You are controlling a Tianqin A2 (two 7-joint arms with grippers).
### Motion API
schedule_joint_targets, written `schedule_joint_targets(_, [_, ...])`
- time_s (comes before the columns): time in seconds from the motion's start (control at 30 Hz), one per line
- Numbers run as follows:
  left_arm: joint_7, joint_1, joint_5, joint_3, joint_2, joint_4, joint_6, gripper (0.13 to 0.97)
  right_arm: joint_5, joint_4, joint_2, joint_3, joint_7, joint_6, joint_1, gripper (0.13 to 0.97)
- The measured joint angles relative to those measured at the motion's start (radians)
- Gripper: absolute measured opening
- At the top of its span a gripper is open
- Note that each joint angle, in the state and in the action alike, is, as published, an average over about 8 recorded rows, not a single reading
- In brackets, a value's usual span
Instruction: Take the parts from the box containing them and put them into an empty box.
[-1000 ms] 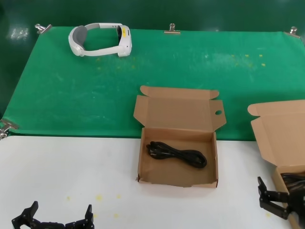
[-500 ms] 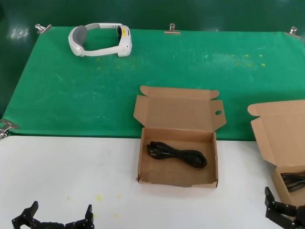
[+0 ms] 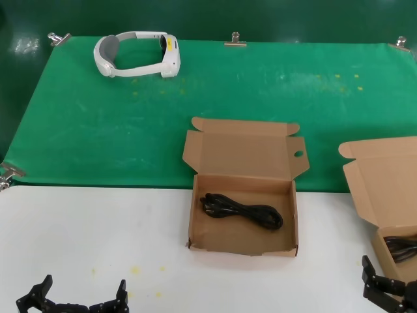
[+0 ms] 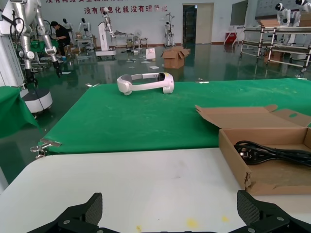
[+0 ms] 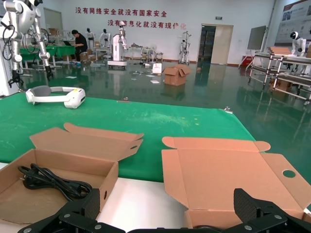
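While the left pincer [image 3: 78, 302] rests spread at the near edge, the right pincer [image 3: 389, 291] hangs spread beside the box [image 3: 396, 251].

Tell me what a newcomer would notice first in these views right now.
Probably the open brown cardboard box mid-table, straddling the edge of the green mat, with a glossy black coiled cord lying in it. Next, the white headset at the mat's far left corner. A second open cardboard box sits at the right edge beside the open right gripper; the left gripper waits open near the front.
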Motion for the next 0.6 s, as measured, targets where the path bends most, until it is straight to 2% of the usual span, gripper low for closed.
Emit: schedule_joint_targets(0.6, [0.001,0.000,0.000,0.000,0.000,0.000,0.000,0.966,0.000,0.000,0.000,0.000,0.000,0.000,0.000,0.966])
